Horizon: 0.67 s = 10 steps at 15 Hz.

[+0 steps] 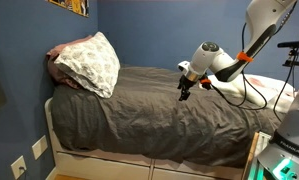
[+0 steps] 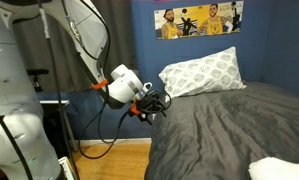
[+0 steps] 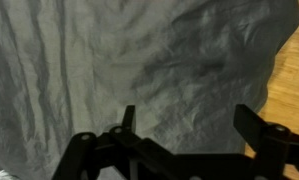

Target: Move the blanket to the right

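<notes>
The dark grey wrinkly blanket (image 1: 159, 105) covers the bed in both exterior views (image 2: 229, 125). It fills the wrist view (image 3: 119, 70) below my fingers. My gripper (image 1: 183, 90) hangs above the blanket near the bed's edge, also seen in an exterior view (image 2: 159, 103). In the wrist view the gripper (image 3: 189, 120) is open, its two fingers wide apart, with nothing between them. It does not touch the fabric.
A white patterned pillow (image 1: 92, 62) leans at the head of the bed on a pink pillow (image 1: 57, 60). White folded bedding (image 2: 279, 170) lies on the bed's near end. Wooden floor (image 3: 289, 70) borders the bed. A blue wall stands behind.
</notes>
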Tool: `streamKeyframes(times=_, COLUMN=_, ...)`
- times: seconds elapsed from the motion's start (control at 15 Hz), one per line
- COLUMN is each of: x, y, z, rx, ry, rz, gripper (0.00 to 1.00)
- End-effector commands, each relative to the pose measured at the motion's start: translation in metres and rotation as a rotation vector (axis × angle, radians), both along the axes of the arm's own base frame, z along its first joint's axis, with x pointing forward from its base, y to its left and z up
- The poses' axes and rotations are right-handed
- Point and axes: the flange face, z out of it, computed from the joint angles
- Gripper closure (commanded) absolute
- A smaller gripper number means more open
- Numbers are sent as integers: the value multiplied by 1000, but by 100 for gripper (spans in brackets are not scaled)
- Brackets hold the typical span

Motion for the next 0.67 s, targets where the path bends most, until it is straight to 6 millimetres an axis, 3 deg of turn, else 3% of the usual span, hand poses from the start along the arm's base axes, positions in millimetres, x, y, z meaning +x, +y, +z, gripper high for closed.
streamKeyframes(times=0.0, x=0, y=0, z=-2, rx=-1, ry=5, rz=2, gripper=0)
streamKeyframes(times=0.33, x=1, y=0, z=3, rx=-3, ry=-4, rz=5, gripper=0)
streamKeyframes(times=0.47, x=17, y=-5, z=-9, rx=-7, ry=-23, rz=-51, gripper=0)
streamKeyframes(times=0.6, x=20, y=-5, z=-29, rx=21, ry=9, rz=-112, gripper=0)
